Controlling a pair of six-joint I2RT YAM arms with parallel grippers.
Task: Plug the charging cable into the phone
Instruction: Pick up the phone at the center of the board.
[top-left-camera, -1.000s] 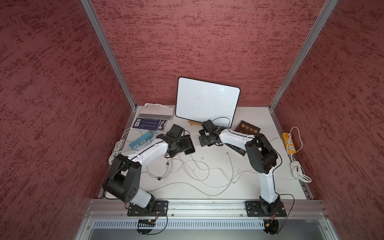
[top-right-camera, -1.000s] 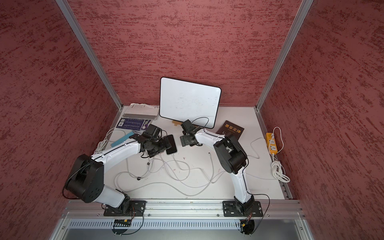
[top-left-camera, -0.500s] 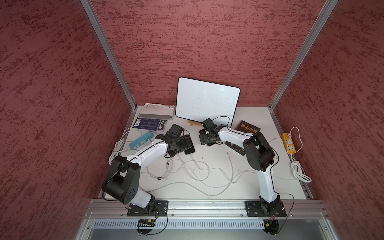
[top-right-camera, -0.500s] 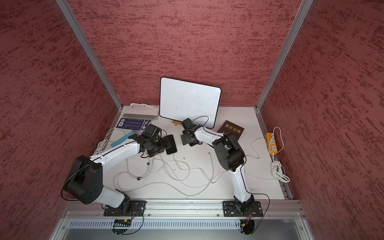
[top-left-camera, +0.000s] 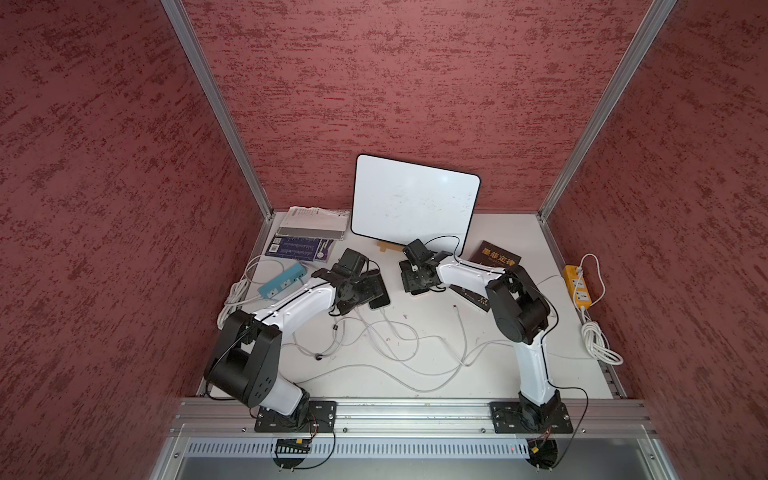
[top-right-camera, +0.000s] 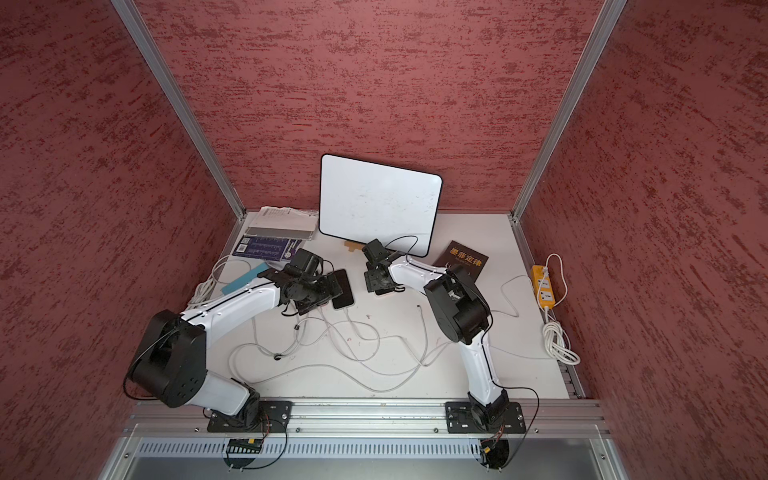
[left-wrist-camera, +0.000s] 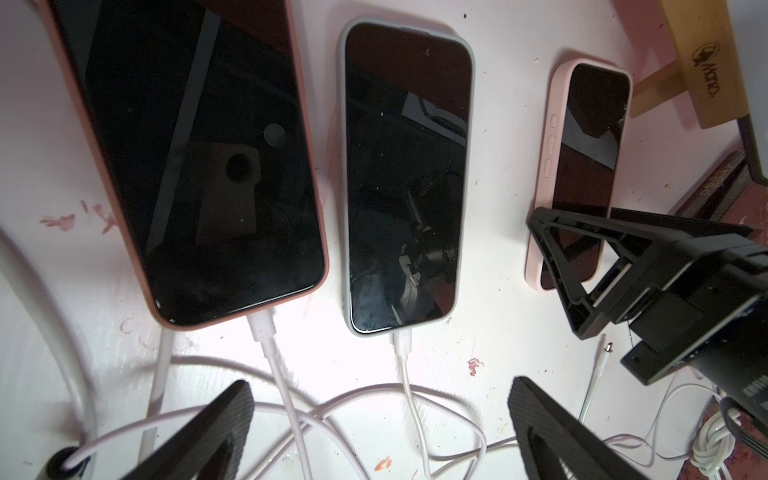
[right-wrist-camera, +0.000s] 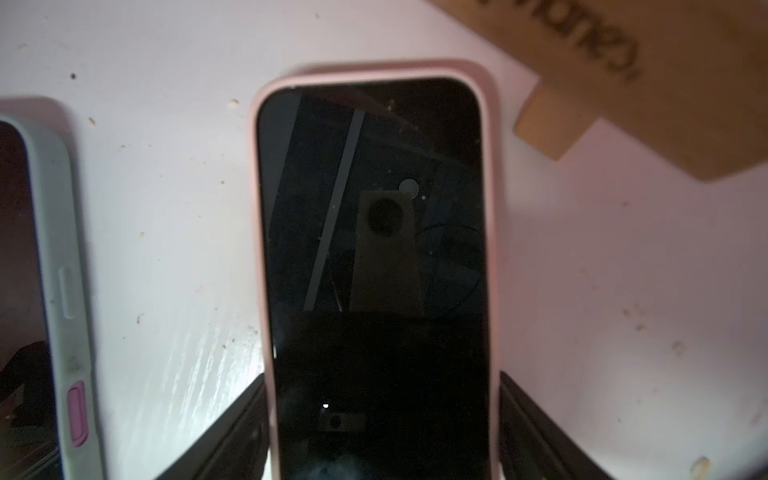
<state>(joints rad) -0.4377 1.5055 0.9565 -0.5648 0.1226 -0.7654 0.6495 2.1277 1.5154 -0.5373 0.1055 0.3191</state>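
Fingers (right-wrist-camera: 232, 432) of the right gripper (right-wrist-camera: 382, 376) planted either side of the pink-cased phone (right-wrist-camera: 374, 208), right up against the case near its port end. Pressing or merely brushing? Impossible to tell from here.

Over to the left gripper (left-wrist-camera: 380, 382): spread wide, empty, hovering above the tangle of white leads (left-wrist-camera: 286, 390), just short of the grey-cased phone (left-wrist-camera: 405, 178) and the salmon-cased phone (left-wrist-camera: 187, 166), side by side, plugs already in.

Pink-cased phone flat and screen-up towards the far edge of the table (top-left-camera: 428, 324), about mid-width, port empty, just in front of the wooden foot (right-wrist-camera: 623, 83) of the whiteboard (top-left-camera: 415, 199). Loose charging cable (top-left-camera: 462, 336) trailing back towards the near edge, its bare plug (left-wrist-camera: 609, 347) down on the table just beside the right gripper, near the port end but not lined up.

Now the worries. Squeezing off-centre: likely to swivel or skid the phone on that smooth top and carry the port away from the plug. Clamping this low: likely to leave a finger blocking the way in. Reaching across with the left for the plug: risk of snagging the two seated leads and tugging one out. Tilted entry at the port: jam, no seat.
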